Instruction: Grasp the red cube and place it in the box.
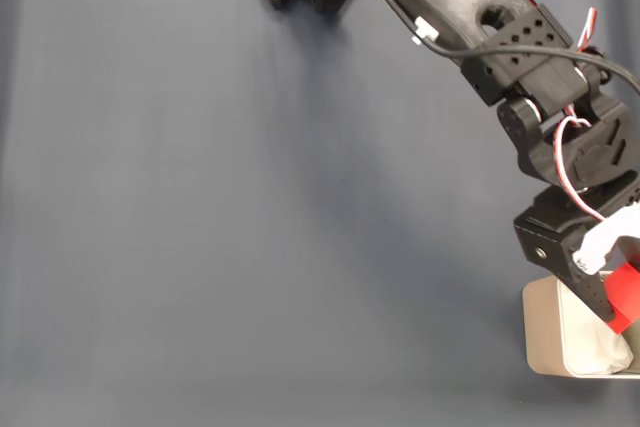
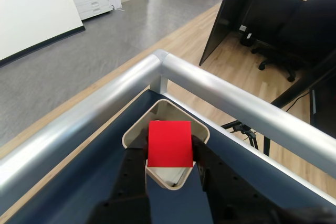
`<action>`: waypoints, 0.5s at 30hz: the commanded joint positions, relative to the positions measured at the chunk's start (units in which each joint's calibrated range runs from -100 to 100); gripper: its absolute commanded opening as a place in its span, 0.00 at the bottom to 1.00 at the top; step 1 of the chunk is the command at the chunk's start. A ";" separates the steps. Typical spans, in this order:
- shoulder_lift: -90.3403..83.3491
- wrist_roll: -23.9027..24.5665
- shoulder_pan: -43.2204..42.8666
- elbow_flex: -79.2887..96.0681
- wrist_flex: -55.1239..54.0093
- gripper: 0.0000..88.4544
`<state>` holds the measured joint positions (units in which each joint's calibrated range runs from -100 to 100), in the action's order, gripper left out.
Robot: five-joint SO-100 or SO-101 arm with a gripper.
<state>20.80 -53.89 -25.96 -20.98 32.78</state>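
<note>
Cube carried over the box, release still to come.

The tool (image 2: 169,157) sits at the lower centre of the wrist view, its two dark fingers (image 2: 132,167) narrowed onto the sides of the red cube (image 2: 169,144) and holding it clear of any surface. In the fixed view the tool (image 1: 612,292) and the red cube (image 1: 627,299) hang at the lower right edge of the frame, directly above the box (image 1: 542,332), whose pale rim (image 2: 137,129) frames the cube in the wrist view. The box rests at the corner of the dark blue bench (image 1: 250,227), beside a silver rail (image 2: 231,98). The carry step looks nearly finished; next, the fingers should part, perhaps after lowering a little, so the cube drops onto the white padding (image 1: 605,352) rather than clipping the rim.
</note>
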 commanded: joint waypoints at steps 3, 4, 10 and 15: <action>0.86 0.00 -0.31 -4.30 -1.79 0.00; 1.21 0.00 -0.17 -4.39 -2.12 0.00; 3.46 0.15 0.33 -5.39 -3.43 0.00; 5.11 0.59 0.68 -6.21 -4.74 0.00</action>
<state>26.44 -53.89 -25.82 -23.15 29.91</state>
